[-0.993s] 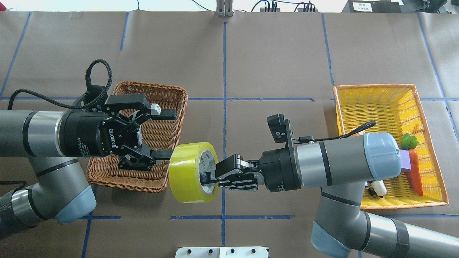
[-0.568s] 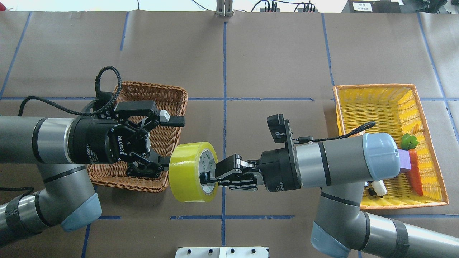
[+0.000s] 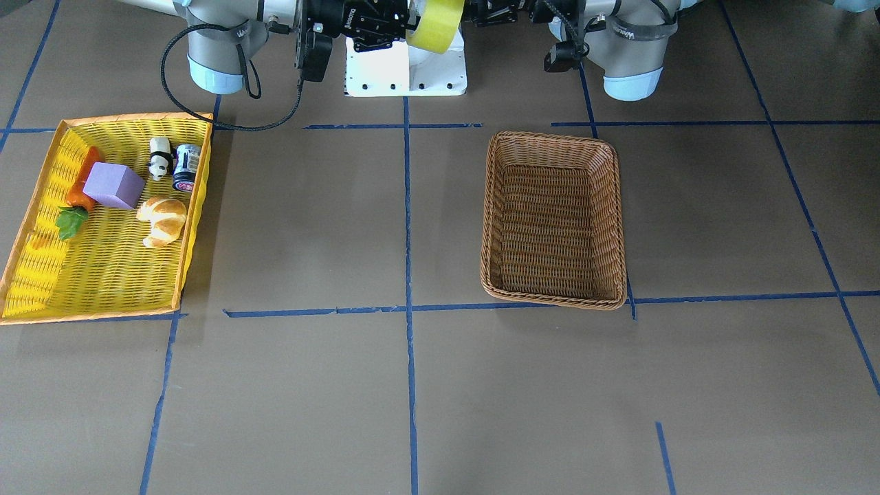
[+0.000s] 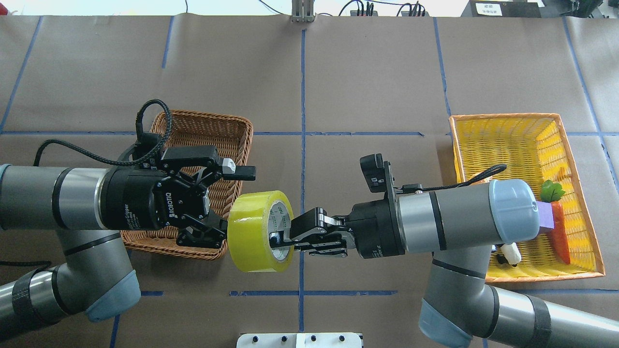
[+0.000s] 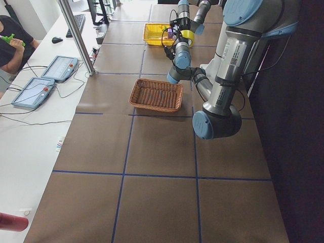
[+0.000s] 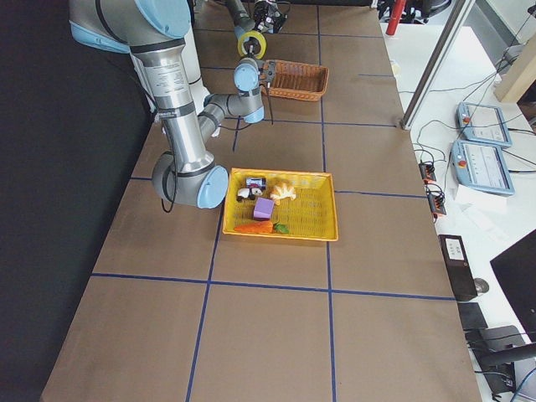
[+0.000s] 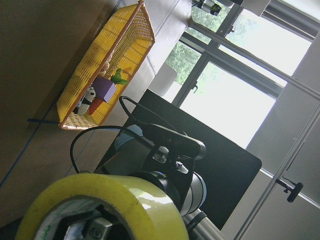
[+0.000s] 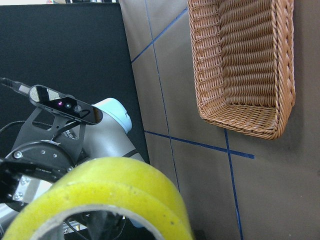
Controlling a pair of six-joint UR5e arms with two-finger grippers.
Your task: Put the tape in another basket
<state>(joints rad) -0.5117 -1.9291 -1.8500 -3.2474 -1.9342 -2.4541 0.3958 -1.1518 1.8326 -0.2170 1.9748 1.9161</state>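
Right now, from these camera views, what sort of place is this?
Probably a robotics lab. A grey left robot arm and right robot arm work at a brown-paper-covered table gridded with blue tape lines, and cabled control tablets lie on a white side bench.

table (image 3: 440,385): brown paper, blue grid lines (image 3: 407,206) | on it: basket (image 3: 550,300); yellow tray (image 3: 103,275)

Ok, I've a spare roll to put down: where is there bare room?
The brown basket holds nothing. Bare table lies between it and the yellow basket, and on the operators' side of both. Crowded: the yellow basket's robot-side end, and around the tape near the robot's base.
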